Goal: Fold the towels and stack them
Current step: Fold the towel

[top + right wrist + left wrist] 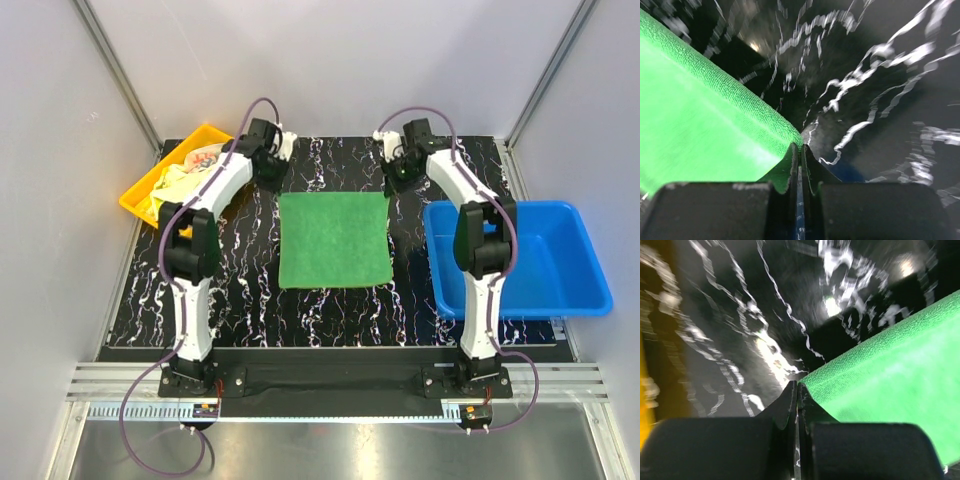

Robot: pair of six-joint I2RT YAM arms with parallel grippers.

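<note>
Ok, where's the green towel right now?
Top view: the green towel is held up by its far corners over the centre of the table, blue bin on its right, yellow tray far left.

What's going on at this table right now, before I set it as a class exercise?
Two robot arms are working on a green towel, which is unfolded, its far edge held up over the middle of the table. The left end effector and right end effector are each shut on one of its far corners. Other cloths sit bunched in the tray at the far left. Nothing is folded or stacked yet.
</note>
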